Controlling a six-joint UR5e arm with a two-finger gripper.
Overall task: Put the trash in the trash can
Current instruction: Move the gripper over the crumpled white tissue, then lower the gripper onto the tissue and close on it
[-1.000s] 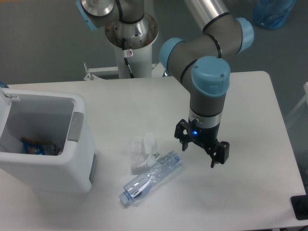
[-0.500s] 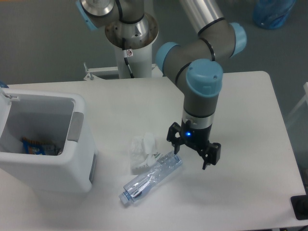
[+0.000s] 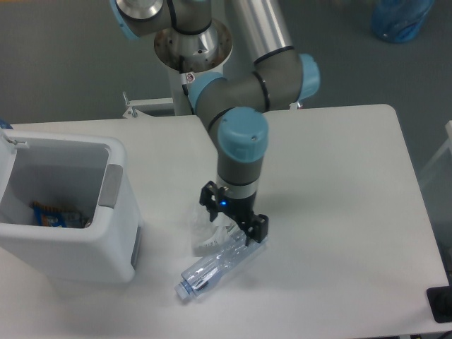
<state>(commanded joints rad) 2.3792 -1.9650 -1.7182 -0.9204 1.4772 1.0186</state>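
Arm reaches down from its base at the far edge of the table [image 3: 339, 155], wrist vertical; gripper [image 3: 234, 222] hangs low over the trash near the front edge, left of centre; its two fingers [image 3: 258, 229] stand apart, open, with nothing held between them; one finger sits at the upper end of the bottle, the other over the plastic bag, whether either touches cannot be told. Plastic bag [image 3: 203, 229], see-through and crumpled, lies on the table partly hidden behind the gripper; bottle [image 3: 212, 271], clear bluish and crushed, lies flat and diagonal just in front of the bag, pale cap end toward the front edge, other end under the gripper; bag and bottle look to be touching. Trash can [image 3: 113, 233], white with a grey side panel, stands upright at the left edge of the table, near the bag but apart from it; a blue-and-orange item [image 3: 49, 215] lies at its bottom.
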